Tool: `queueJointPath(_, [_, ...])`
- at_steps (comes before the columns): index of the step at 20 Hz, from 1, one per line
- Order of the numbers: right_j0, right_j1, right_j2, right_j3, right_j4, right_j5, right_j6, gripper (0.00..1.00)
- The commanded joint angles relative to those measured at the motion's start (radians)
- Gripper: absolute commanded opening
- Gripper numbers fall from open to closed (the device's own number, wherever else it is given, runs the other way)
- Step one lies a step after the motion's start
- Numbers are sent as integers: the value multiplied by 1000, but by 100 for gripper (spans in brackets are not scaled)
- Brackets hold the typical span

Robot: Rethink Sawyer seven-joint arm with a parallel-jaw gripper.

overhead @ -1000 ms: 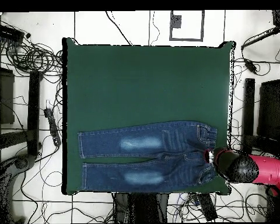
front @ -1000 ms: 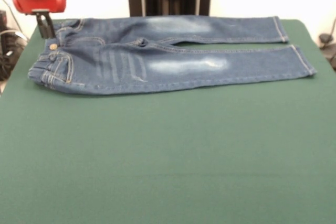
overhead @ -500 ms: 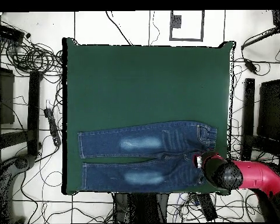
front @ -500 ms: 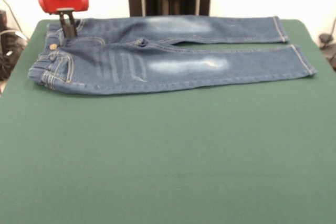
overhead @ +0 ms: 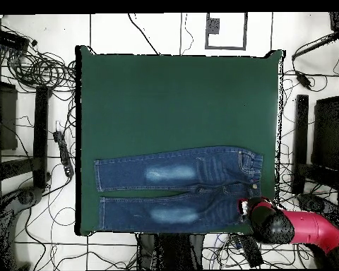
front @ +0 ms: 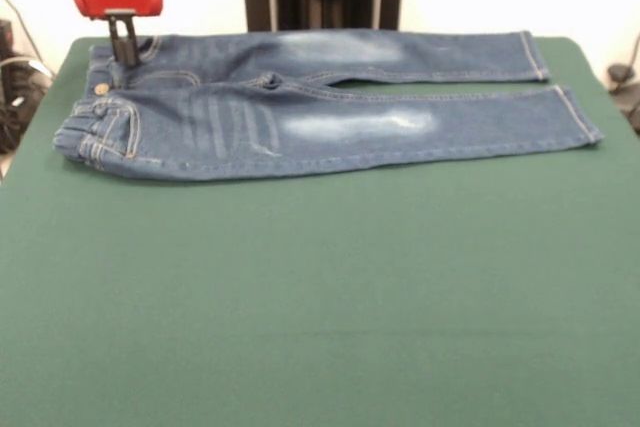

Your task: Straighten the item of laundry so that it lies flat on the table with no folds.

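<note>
Denim jeans point(front: 320, 112) flat; gripper point(front: 124, 47) at waistband, fingers shut.

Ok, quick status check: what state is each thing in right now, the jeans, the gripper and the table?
jeans: spread lengthwise near the table's robot side, both legs extended; waistband end looks slightly bunched.
gripper: down at the waistband corner of the jeans; shut.
table: green top, jeans lying along one edge.
</note>
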State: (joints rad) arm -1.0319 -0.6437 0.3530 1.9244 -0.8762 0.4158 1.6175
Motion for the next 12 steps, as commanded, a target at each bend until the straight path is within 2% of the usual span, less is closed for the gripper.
queueJointPath(1, [29,98,-73,72,-64,-101,104,0])
queueJointPath(7, [78,130,-113,61,-58,-158,132,0])
queueJointPath(12, [122,58,-142,128,-17,-181,153,0])
